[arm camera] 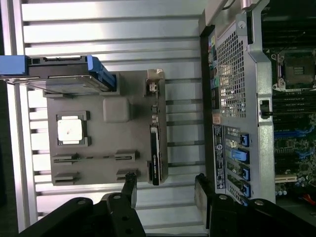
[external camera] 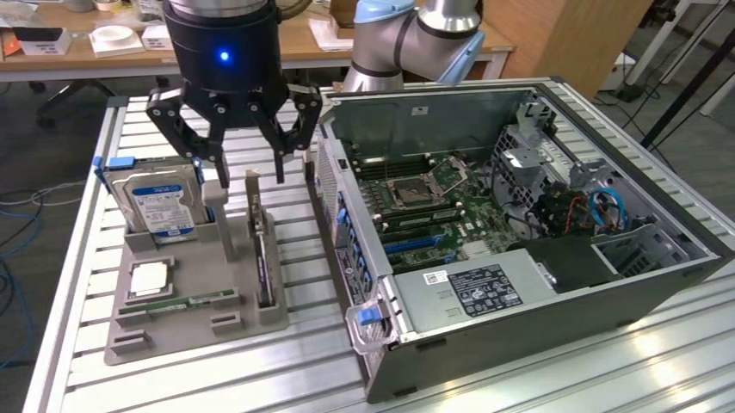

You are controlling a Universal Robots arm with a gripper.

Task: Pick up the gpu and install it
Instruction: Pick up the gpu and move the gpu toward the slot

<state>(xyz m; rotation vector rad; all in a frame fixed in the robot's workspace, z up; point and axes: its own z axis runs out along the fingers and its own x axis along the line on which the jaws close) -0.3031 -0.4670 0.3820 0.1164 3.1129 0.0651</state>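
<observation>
Grey tray (external camera: 189,334): gpu (external camera: 264,267) on edge, hard drive (external camera: 161,202), chip (external camera: 150,280) | pincer (external camera: 250,179) spread wide, empty, above gpu

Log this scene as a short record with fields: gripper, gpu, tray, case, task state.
gripper: open, empty, above the gpu, not touching it
gpu: standing on edge in a tray slot
tray: grey; also holds hard drive, chip, memory stick
case: open, beside the tray, motherboard exposed
task state: gpu not yet picked up
</observation>
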